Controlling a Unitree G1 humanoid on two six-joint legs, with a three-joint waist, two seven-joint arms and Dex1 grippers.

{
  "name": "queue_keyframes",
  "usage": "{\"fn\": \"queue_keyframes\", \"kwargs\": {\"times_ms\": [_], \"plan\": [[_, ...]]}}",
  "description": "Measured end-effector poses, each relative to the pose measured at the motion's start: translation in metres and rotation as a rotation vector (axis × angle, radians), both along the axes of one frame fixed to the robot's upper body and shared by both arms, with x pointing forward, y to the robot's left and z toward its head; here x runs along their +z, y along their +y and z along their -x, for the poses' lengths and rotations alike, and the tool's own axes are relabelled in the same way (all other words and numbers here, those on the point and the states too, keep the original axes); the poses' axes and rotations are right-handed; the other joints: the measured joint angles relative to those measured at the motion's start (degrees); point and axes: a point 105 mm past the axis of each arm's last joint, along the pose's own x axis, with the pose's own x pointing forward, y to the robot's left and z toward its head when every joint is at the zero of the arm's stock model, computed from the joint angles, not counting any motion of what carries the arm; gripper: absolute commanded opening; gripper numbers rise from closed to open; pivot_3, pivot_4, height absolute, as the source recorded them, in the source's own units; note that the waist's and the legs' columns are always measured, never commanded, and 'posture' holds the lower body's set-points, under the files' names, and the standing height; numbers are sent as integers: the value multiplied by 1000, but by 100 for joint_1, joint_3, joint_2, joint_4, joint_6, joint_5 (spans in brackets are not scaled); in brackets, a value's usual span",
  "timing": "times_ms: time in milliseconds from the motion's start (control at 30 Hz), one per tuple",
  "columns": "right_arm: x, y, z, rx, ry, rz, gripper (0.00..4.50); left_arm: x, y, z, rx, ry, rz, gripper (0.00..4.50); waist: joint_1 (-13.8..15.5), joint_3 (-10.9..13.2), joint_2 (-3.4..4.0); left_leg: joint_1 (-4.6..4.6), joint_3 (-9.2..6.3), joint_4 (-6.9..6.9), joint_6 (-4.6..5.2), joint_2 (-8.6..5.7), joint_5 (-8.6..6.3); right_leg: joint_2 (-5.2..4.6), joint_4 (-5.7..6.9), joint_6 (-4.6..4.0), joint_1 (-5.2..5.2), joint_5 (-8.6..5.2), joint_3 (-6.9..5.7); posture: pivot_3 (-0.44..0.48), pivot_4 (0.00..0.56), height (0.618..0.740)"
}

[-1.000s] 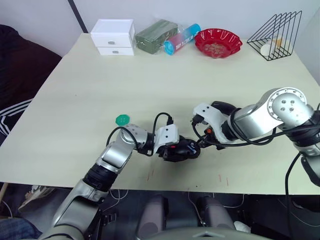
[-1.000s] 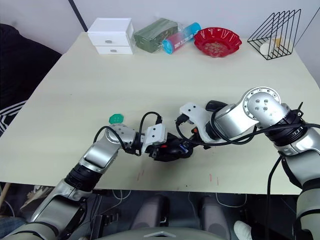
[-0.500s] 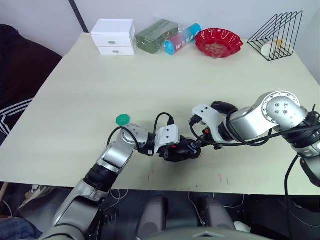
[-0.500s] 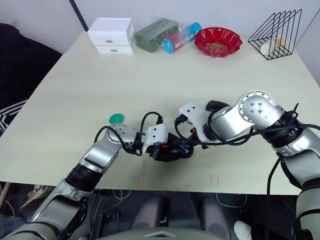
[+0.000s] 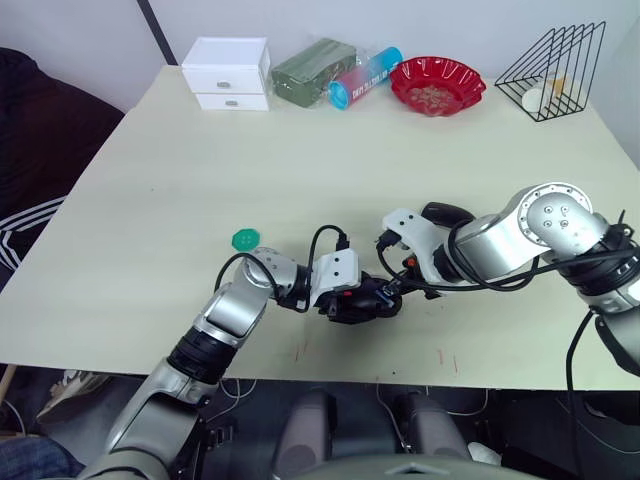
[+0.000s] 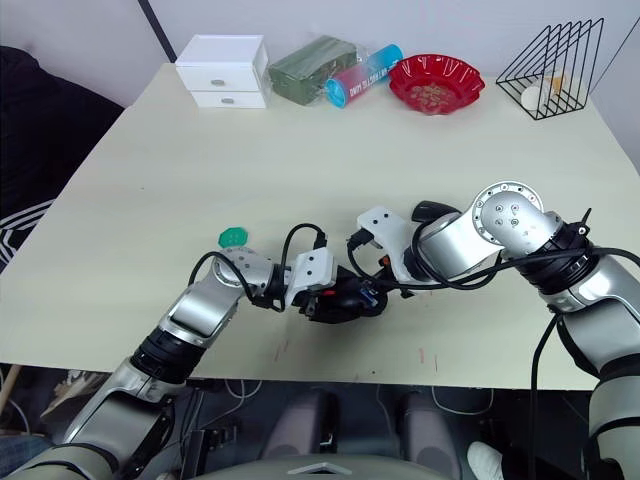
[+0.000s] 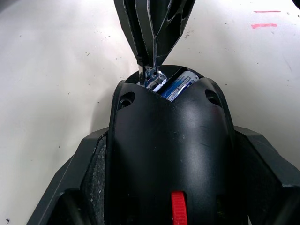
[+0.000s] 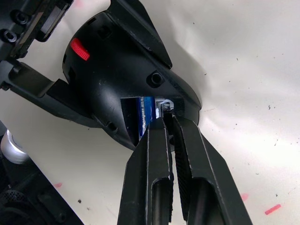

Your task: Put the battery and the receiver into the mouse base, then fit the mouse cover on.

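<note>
right gripper (image 8: 168, 123) pinched down on the little silver receiver (image 8: 165, 106), fingers pressed nearly together with just that metal tab between the tips, poking it into the open bay at the back of the mouse base (image 8: 112, 75). already sitting in that bay: the blue battery (image 8: 143, 115), right beside the receiver slot. looks like the last bit of seating the receiver, not yet let go. left gripper (image 7: 164, 187) clamped around the mouse base from both sides, fingers hugging the flanks near the red scroll wheel (image 7: 177, 213), holding it down on the table (image 5: 300, 150) near the front edge. going by the looks: receiver tiny, light, stiff metal, smooth enough to skid between pads, so best held by the plastic end and pushed straight in, no twisting. mouse base hard glossy plastic, light, prone to sliding on the table if not braced, so side grip on the flanks makes sense. behind the right wrist, a dark curved thing that's probably the mouse cover (image 5: 447, 213), lying on the table just past the arm. thin arched shell, likely a bit flexy and slick, better grabbed across its edges than on the crown. further out: green cap (image 5: 245, 239) left of the action, white drawer box (image 5: 228, 73), red bowl (image 5: 436, 84) and wire rack (image 5: 555, 70) along the far edge.
</note>
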Motion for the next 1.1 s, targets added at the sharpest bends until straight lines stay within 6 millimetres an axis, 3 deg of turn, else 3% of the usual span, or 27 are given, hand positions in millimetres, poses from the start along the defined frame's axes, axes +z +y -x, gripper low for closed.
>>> {"fn": "queue_keyframes", "kwargs": {"times_ms": [1100], "plan": [[-4,-2,-2,21,47,77,0,-2,-2,1,-19,-12,0,3044,-3,-3,4,-4,-10,-1,0,0,0,-3,-5,-1,0,0,-9,0,150,740]]}}
